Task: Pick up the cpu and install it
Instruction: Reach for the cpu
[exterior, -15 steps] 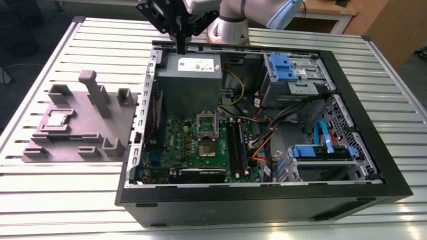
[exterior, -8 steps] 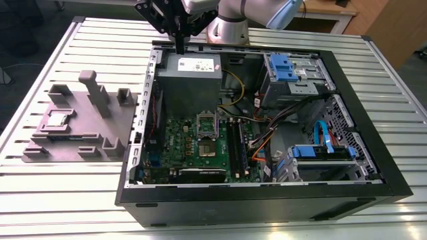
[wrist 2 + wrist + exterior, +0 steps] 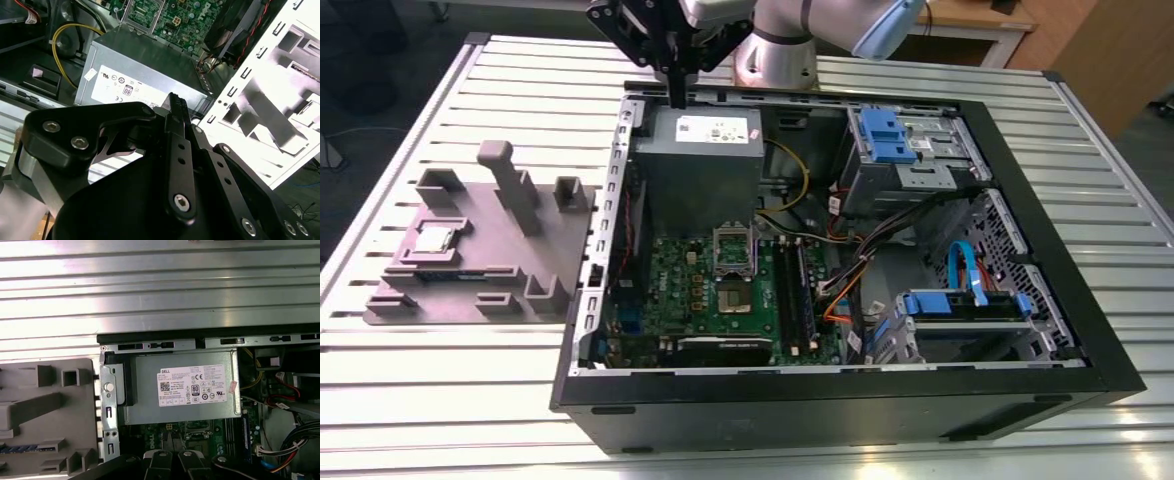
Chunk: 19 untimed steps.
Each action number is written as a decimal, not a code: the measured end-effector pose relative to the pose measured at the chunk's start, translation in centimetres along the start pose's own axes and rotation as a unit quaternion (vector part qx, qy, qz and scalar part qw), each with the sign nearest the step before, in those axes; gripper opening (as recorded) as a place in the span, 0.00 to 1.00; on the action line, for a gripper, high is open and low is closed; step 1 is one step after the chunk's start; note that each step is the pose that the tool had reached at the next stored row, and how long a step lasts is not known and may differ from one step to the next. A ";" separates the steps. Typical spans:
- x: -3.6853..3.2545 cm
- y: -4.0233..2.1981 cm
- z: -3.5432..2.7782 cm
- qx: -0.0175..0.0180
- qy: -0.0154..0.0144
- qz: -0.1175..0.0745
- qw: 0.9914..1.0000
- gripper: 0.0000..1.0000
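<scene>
The gripper hangs over the power supply, jaws pressed together and holding nothing. The cpu lies flat on the grey holder on the worktop, well apart from the jaws, toward the exterior view's left.

A white rectangular paper label lies on top of the grey metal power-supply box inside the open black computer case. It carries rows of small black print, a square code and round certification marks (not spelled out here). A small white sticker at its edge is too small to read.
</scene>
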State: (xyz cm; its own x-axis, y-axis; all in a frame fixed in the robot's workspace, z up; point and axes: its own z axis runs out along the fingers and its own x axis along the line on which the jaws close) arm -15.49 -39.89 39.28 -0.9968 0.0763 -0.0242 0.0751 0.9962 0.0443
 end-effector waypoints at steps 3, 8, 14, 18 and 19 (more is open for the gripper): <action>0.54 -0.04 0.04 0.000 0.000 0.000 1.000 0.10; 1.22 -0.10 0.04 0.000 0.000 0.000 1.000 0.10; 1.38 -0.11 0.03 0.000 0.000 0.000 1.000 0.10; 1.47 -0.11 0.03 0.000 0.000 0.000 1.000 0.10; 1.49 -0.11 0.03 0.000 0.000 0.000 1.000 0.10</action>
State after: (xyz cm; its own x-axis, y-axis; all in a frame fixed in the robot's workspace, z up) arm -16.99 -39.89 39.21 -0.9968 0.0762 -0.0238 0.0751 0.9962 0.0443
